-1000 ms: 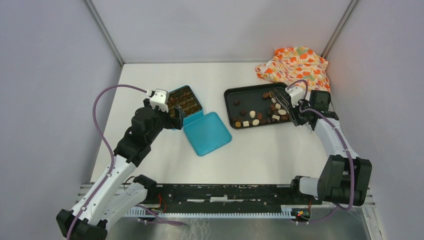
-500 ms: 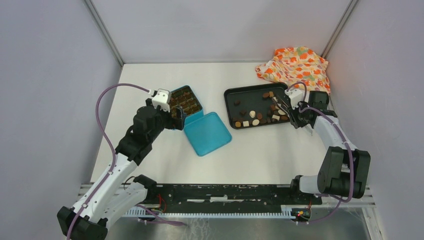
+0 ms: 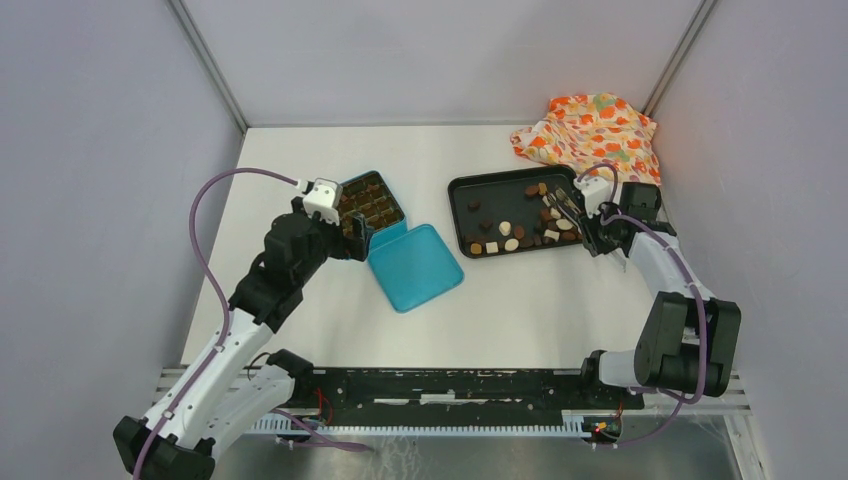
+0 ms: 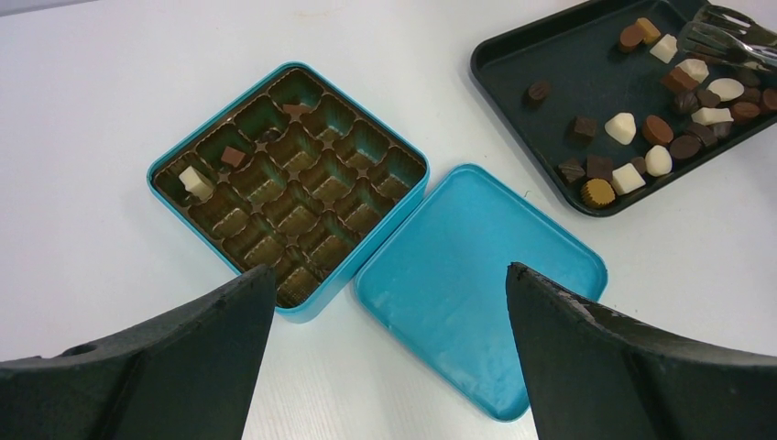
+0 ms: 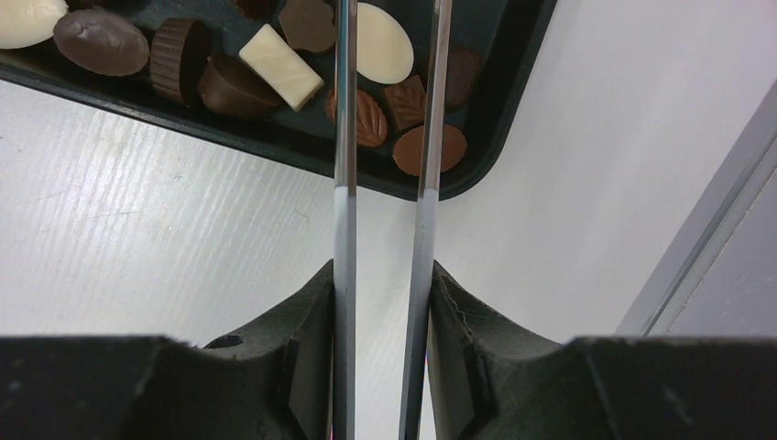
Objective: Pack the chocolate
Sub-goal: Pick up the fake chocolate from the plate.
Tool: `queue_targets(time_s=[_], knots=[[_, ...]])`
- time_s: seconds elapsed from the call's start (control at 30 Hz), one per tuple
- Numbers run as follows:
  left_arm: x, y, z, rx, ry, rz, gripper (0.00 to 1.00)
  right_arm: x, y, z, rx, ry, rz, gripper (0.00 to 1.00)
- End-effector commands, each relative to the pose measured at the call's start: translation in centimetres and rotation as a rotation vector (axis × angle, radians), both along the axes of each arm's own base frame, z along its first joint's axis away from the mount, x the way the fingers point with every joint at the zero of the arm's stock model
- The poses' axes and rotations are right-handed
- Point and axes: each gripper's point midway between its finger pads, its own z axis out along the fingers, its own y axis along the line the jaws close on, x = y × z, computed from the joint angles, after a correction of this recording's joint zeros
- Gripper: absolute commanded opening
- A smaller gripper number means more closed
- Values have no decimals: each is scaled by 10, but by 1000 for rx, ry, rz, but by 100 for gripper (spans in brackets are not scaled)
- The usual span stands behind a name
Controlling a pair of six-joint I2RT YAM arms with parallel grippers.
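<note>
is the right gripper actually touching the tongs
Touching. The right wrist view shows the right gripper closed on the tongs, each metal arm pressed flat against the inner face of a finger, with no gap.

Box (image 3: pixel 378 203) sits left of centre in the overhead frame, with its lid (image 3: pixel 415 267) touching it at lower right. Tray (image 3: pixel 490 200) is right of centre, most chocolate (image 3: pixel 511 243) on its right half, a few pieces in the box. Tongs (image 3: pixel 562 205) reach over the tray's right end, cloth (image 3: pixel 592 130) behind it at upper right
</note>
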Motion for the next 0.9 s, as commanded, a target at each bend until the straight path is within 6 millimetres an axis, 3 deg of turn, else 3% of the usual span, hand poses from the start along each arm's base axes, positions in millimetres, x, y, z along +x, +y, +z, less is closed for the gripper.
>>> queue_targets(time_s=[0.0,0.87], knots=[[1,-3,22,-35,-51,-12,100,11,-1,4,18,-44,-19,41],[-2,-6,25,-45,-58,-32,100,21,-1,-9,45,-14,-46,41]])
